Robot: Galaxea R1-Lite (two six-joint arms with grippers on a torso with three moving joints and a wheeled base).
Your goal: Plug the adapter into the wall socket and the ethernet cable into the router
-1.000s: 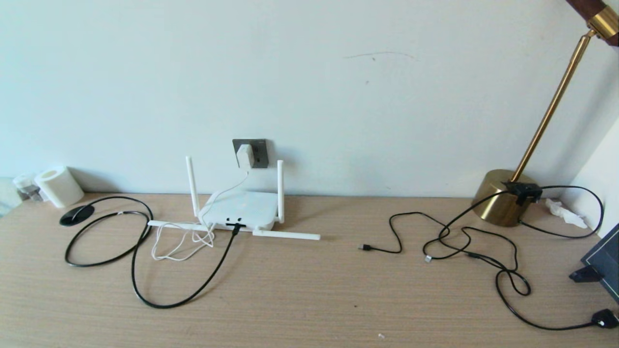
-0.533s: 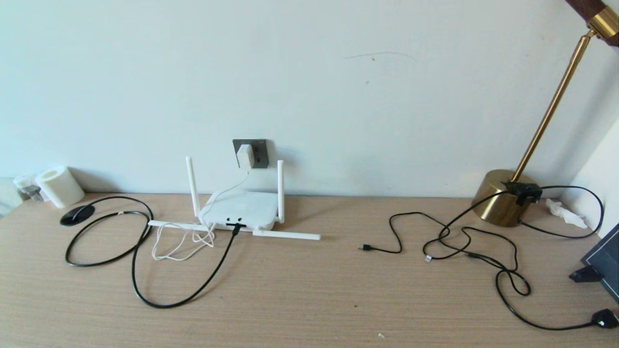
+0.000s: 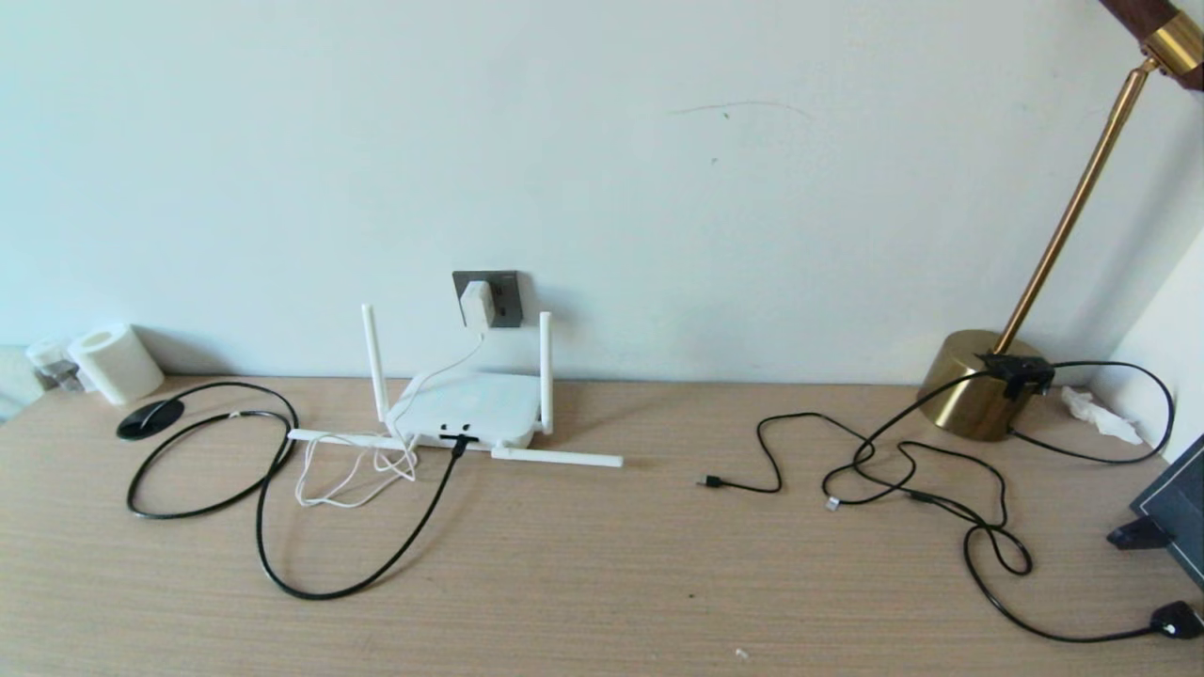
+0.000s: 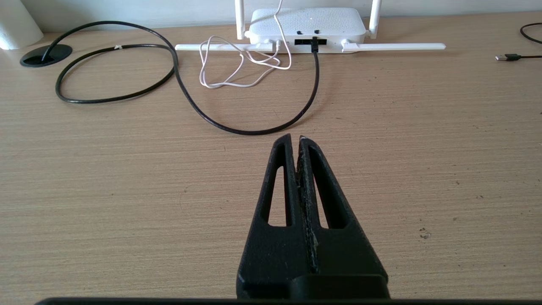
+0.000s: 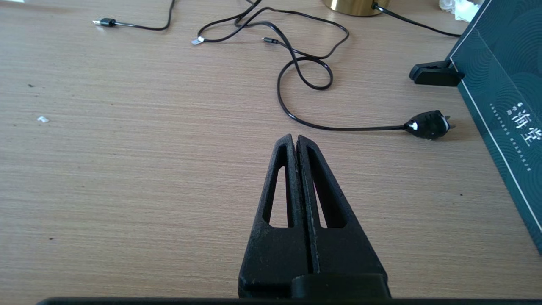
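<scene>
Adapter [image 3: 475, 303] in wall socket [image 3: 499, 287], ethernet cable [image 4: 314, 42] in router [image 3: 466, 409], both jaws closed empty over bare desk [image 3: 602, 583]

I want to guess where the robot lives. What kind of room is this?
Probably a home or office desk against a wall. A white router sits below a wall socket with an adapter plugged in, and a brass desk lamp stands to the right among loose cables.

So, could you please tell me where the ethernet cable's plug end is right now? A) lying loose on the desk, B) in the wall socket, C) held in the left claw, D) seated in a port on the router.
D: the ethernet cable ends in a dark port on the router.
</scene>
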